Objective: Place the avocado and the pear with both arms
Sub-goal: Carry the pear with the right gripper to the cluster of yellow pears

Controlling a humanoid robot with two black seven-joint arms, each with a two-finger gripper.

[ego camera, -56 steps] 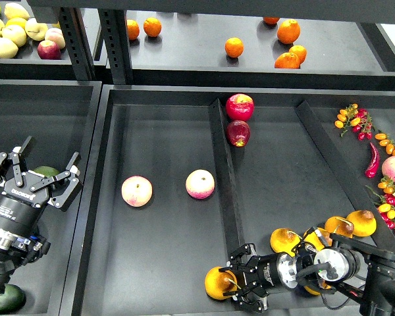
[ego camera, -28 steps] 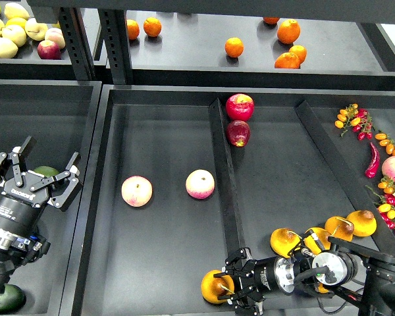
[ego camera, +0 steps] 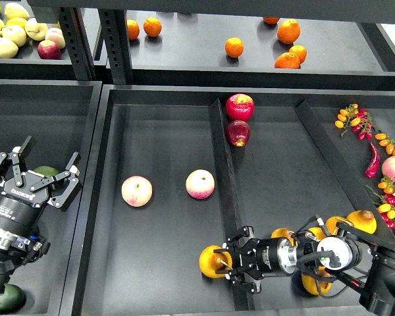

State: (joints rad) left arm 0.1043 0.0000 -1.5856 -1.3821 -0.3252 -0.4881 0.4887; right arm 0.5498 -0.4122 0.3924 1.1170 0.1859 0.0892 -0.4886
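My right gripper (ego camera: 229, 261) is shut on the golden-yellow pear (ego camera: 212, 261) and holds it just left of the black divider (ego camera: 222, 164), low over the front of the big tray's left compartment. My left gripper (ego camera: 35, 173) is open and empty over the left tray. A dark green avocado (ego camera: 10, 298) lies at the front of that tray, below my left arm and partly cut off by the view's edge. A brighter green avocado (ego camera: 47, 171) shows between the left gripper's fingers, behind them.
Two pale pink-yellow apples (ego camera: 137, 191) (ego camera: 200, 184) lie in the left compartment. Two red apples (ego camera: 239, 106) sit by the divider's far end. More yellow pears (ego camera: 361, 222) lie by my right arm. Chillies and small tomatoes (ego camera: 372, 160) are at the right. Oranges (ego camera: 234, 47) are on the shelf.
My right gripper has carried the pear toward the back and slightly up, staying on the left side of the divider. The left arm has not moved.
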